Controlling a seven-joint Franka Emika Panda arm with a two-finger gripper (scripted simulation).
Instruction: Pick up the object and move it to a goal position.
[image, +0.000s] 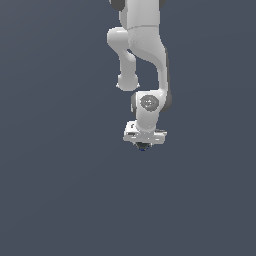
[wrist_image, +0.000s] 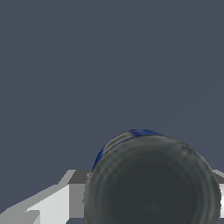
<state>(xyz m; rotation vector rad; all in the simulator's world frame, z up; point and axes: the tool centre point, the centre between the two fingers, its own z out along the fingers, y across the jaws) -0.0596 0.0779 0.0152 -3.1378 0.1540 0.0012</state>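
Close before the wrist camera: the object (wrist_image: 151, 179), a dark round thing, near black, with a thin blue edge along its upper rim, filling much of the lower part of that view. Just beside it, on one side, a white and grey finger (wrist_image: 52, 203) of the gripper, partly hidden behind the round body; on the other side only a small white and grey corner at the picture's edge. Touching or not, cannot tell from this view, because the contact places are covered by the object itself.

Further off, in the exterior view: the gripper (image: 144, 143) pointing down, at the end of the white arm (image: 142, 45), which comes from the upper edge of the picture. Directly under the white hand, between where the fingertips should be, the same object (image: 143, 146), seen only as a tiny dark spot with a little blue. Fingers here too small and too hidden to separate; seem set close about the object, but whether really clamped on it, cannot tell.

Behind everything, plain flat grey-blue ground (image: 60, 190), same colour in both views.
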